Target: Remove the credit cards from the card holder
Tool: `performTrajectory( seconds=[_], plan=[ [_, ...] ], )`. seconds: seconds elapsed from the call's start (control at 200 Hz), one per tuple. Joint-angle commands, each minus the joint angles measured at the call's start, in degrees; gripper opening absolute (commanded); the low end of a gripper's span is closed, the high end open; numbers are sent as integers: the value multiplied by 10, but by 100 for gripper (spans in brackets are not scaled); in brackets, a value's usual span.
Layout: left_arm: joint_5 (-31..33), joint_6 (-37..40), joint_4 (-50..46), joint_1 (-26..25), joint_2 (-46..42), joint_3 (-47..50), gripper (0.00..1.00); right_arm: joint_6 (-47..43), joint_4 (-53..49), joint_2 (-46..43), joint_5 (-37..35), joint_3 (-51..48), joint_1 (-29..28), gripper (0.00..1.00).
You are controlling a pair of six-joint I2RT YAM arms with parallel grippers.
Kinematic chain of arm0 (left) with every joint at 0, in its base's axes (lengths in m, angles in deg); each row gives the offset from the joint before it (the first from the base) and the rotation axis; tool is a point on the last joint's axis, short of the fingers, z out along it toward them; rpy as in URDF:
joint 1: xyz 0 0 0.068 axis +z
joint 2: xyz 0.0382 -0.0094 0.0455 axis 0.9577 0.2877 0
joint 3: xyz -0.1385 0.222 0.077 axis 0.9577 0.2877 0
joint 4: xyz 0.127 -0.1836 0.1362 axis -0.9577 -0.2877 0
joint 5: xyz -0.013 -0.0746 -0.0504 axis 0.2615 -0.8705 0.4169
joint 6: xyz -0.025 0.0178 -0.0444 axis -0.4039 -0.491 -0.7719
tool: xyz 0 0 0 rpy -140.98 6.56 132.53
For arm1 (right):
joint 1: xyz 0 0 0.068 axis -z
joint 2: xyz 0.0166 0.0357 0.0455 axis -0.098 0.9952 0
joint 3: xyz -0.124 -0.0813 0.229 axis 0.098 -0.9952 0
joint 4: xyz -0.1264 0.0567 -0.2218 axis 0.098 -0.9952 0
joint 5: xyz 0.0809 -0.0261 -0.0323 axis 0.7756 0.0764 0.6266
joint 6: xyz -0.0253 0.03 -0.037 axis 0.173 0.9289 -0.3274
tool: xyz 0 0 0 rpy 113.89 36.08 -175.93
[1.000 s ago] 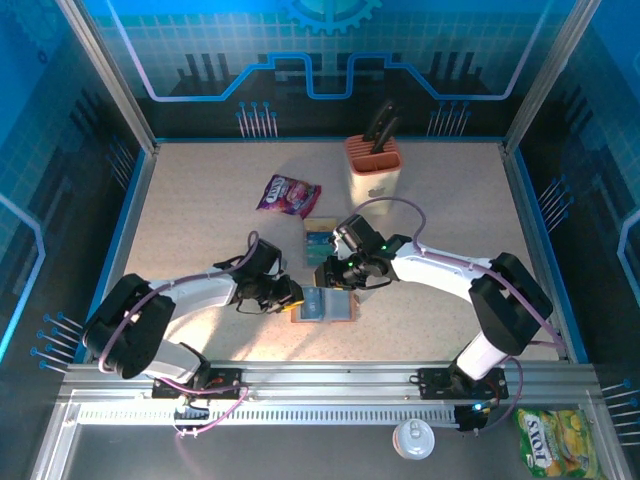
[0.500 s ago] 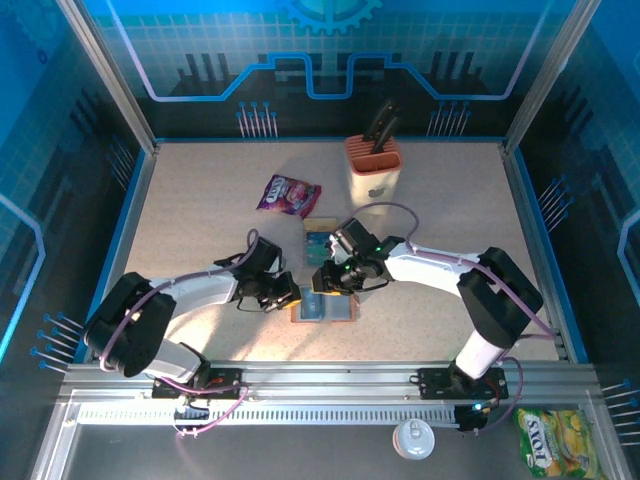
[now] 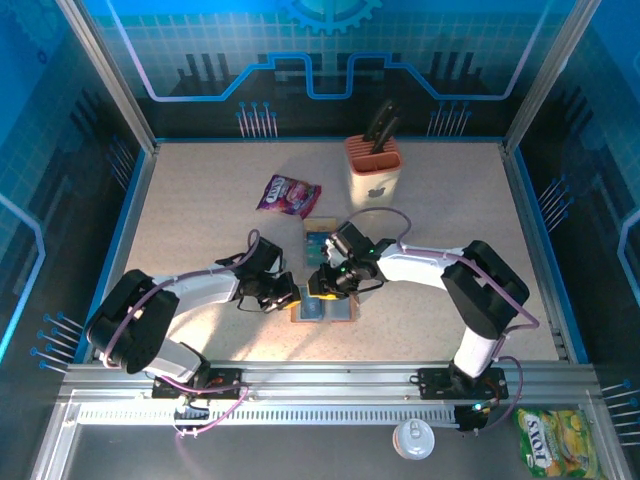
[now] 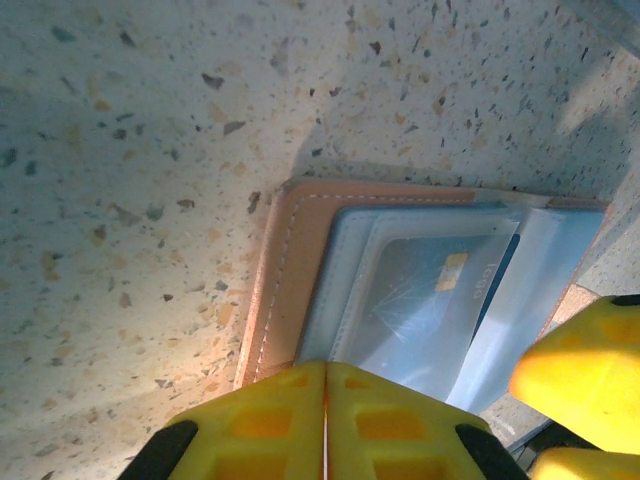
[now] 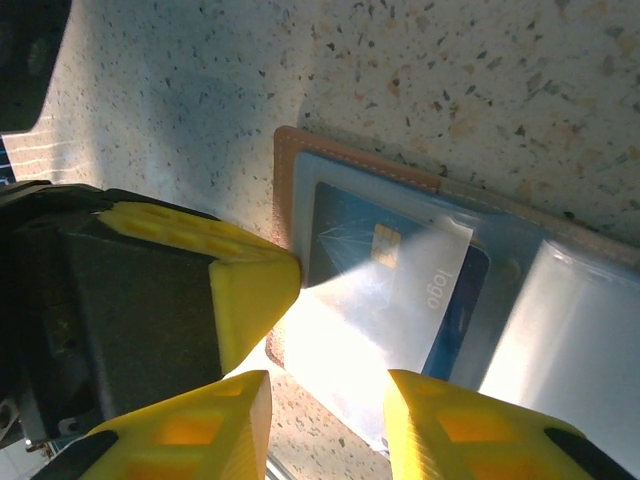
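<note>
The card holder [image 3: 335, 310] lies open and flat near the table's front, brown-edged [image 4: 283, 285] with grey-blue inner faces [image 5: 560, 320]. A blue credit card [image 5: 395, 262] with a gold chip sits inside its clear pocket [image 4: 425, 295]. Two more credit cards [image 3: 320, 240], teal and blue, lie on the table just behind the holder. My left gripper [image 3: 293, 296] is shut, and its joined tips [image 4: 325, 368] rest on the holder's left edge. My right gripper [image 5: 325, 400] hovers open over the pocketed card, right beside the left fingertip [image 5: 255, 290].
A beige knife block [image 3: 373, 170] with an orange top stands at the back. A purple snack packet [image 3: 288, 194] lies to its left. Outside the table's front rail are a white cup [image 3: 413, 438] and a green packet [image 3: 548, 443].
The left gripper has shut at the holder's left edge. The right gripper has moved left and nearer, over the holder.
</note>
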Motion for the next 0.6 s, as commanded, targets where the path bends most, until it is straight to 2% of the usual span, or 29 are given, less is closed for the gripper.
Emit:
performTrajectory(
  seconds=[0.0, 0.44, 0.595],
  plan=[
    [-2, 14, -19, 6, 6, -8, 9, 8, 9, 13, 15, -12, -9, 36],
    [-1, 12, -23, 6, 8, -7, 9, 21, 34, 33, 24, -25, -9, 35],
    [-1, 11, -23, 6, 6, -4, 9, 35, 75, 39, 46, -34, -9, 30]
  ],
)
